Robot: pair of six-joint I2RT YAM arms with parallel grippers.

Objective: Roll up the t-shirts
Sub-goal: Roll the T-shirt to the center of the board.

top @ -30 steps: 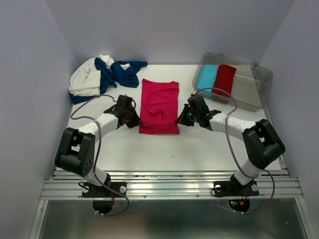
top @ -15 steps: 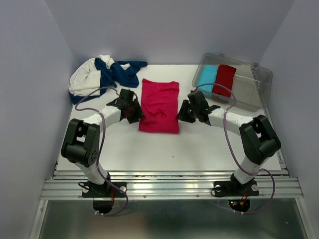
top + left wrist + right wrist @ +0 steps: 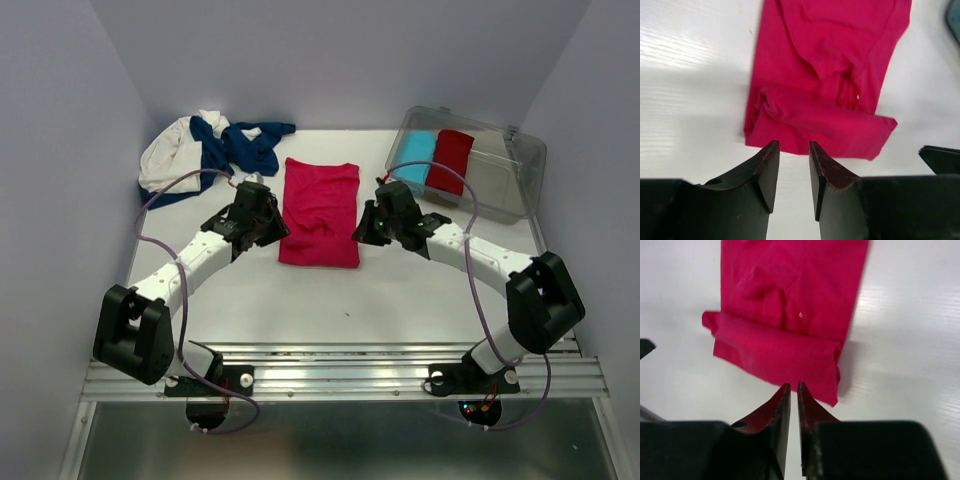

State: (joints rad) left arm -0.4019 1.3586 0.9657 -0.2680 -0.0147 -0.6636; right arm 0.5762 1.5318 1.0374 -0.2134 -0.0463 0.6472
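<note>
The pink tee [image 3: 320, 208] lies at centre frame of the overhead view on the table [image 3: 300, 300]. It is folded into a long narrow strip running away from the arm bases. Its near end [image 3: 820, 129] is turned over into one loose, lumpy fold, so the roll is judged begun but no more than a turn deep. A small white label [image 3: 858, 97] shows just beyond that fold. The left gripper [image 3: 792, 145] is raised at the strip's near left corner. Its jaws are moderately apart and hold nothing, and the cloth lies just ahead of the tips. The right gripper [image 3: 793, 386] mirrors it at the near right corner, jaws drawn to a thin slit and likewise empty. Placing one gripper at each corner appears intended to pinch both ends of the fold together, so that the roll advances square. The fold bulges unevenly, with its right corner sticking out, so a skewed roll is a risk. The navy tee [image 3: 245, 145] and white tee [image 3: 170, 160] lie heaped at upper left, awaiting their turn. The bin [image 3: 500, 180] at upper right holds a blue roll [image 3: 415, 152] and a red roll [image 3: 450, 158] side by side.
</note>
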